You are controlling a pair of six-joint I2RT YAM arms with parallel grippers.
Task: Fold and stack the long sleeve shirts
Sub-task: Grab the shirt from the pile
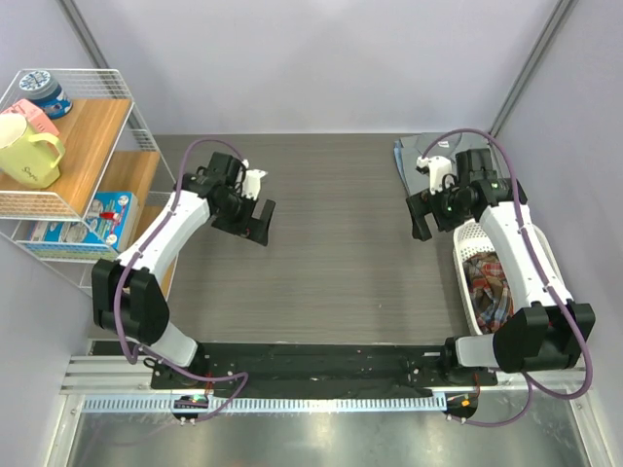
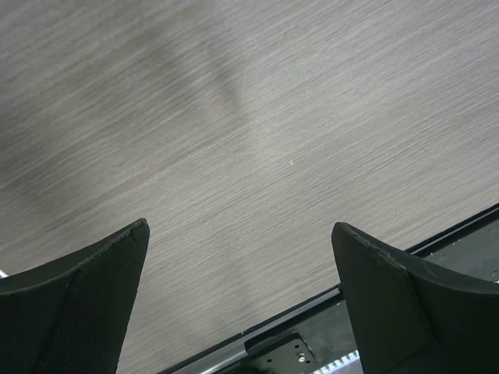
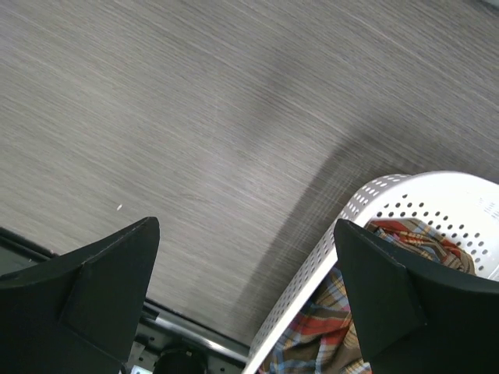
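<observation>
Left hand (image 1: 255,226) is hanging over the grey wood-grain table (image 1: 331,272) with its fingers spread wide, gripping nothing. Right hand (image 1: 434,220) is also gaping wide and empty, hovering above bare table just beside the white perforated plastic basket (image 1: 465,255). The red, brown, blue and yellow plaid flannel shirt (image 1: 490,285) is sitting bunched up inside that basket. The plain grey-blue collared shirt (image 1: 411,154) is lying flat at the far right corner of the table, partly hidden behind the right arm; I cannot tell whether it is fully folded. Likely next step is pulling the plaid shirt out. Risks: the fingers may be catching the basket rim or wall rather than cloth, so the basket could be lifting or sliding with the shirt. A pinch on one loose layer could be dragging out a tangle. The right arm, working so near the grey-blue shirt, could be brushing and rumpling it.
</observation>
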